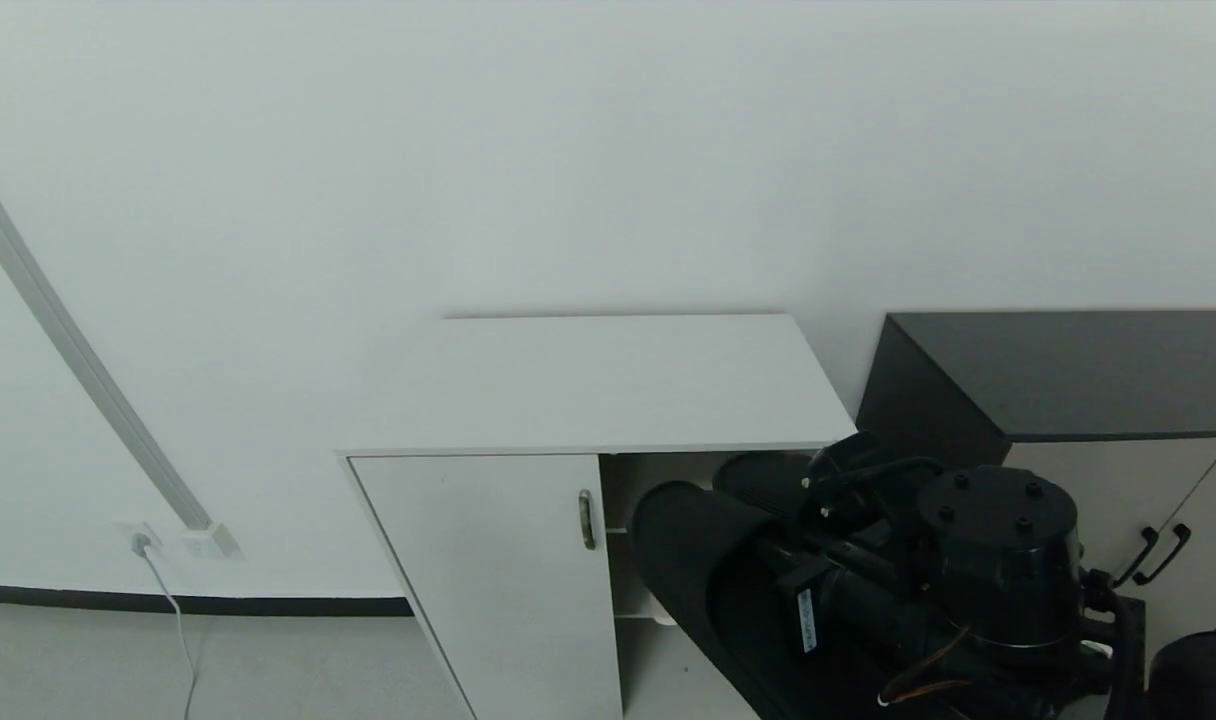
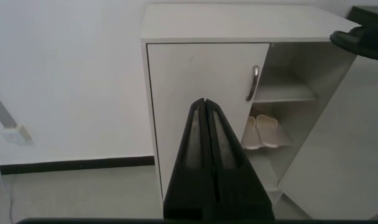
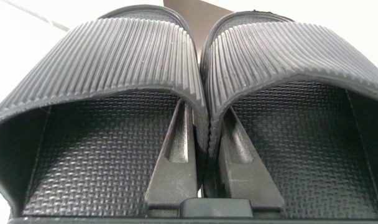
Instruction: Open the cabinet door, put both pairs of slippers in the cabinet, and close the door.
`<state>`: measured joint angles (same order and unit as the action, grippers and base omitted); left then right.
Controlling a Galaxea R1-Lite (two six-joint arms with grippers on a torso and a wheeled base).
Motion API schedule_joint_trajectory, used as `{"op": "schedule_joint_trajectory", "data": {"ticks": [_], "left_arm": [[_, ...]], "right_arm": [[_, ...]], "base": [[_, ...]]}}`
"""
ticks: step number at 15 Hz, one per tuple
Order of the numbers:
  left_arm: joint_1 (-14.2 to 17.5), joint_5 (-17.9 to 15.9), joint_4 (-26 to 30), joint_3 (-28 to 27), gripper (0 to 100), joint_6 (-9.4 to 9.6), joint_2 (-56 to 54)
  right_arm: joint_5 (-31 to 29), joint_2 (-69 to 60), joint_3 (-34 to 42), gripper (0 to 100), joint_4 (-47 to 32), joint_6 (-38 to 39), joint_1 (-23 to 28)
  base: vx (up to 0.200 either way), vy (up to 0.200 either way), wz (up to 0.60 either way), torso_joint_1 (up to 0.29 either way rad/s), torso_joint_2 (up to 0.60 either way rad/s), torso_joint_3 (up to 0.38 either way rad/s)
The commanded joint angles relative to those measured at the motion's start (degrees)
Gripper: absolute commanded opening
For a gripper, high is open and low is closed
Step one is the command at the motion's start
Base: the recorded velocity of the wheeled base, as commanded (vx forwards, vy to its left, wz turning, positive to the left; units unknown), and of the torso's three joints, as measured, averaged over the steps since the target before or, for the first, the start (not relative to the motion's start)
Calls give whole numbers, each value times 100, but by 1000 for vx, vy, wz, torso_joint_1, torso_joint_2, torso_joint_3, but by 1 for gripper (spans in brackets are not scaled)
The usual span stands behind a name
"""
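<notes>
At the far left a socket (image 1: 143, 543) with a cable sits low on the wall, apart from the work. Next comes the white cabinet (image 1: 608, 380). Its left door (image 1: 488, 570) is shut and its right half stands open, so the first step appears done. The left hand (image 2: 205, 106) hangs in front of the left door with its fingers pressed together and nothing between them. It seems to be kept aside so that the opening is free. Inside, the pale slippers (image 2: 262, 132) lie side by side on the lower shelf (image 2: 288, 144), so one pair is already stored. Further right, the right hand (image 3: 204, 109) holds the black slippers (image 1: 693, 560) just before the opening. One finger goes into each slipper, and the two fingers pinch the inner walls together, probably so that one grip carries the pair as one. A dark cabinet (image 1: 1058, 370) stands at the right and is not part of the task.
</notes>
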<state>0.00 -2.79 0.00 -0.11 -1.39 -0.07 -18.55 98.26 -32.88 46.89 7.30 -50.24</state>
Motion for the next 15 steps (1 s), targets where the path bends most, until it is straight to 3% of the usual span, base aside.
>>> {"op": "schedule_joint_trajectory", "data": {"ticks": [1, 15], "left_arm": [[0, -2, 0, -7, 0, -2, 7], [0, 7, 0, -7, 0, -2, 7]], "right_arm": [[1, 9, 1, 0, 5, -1, -4], [1, 18, 62, 0, 5, -1, -21]], "base": [[0, 0, 0, -188, 403, 222], [0, 0, 0, -213, 525, 314]]}}
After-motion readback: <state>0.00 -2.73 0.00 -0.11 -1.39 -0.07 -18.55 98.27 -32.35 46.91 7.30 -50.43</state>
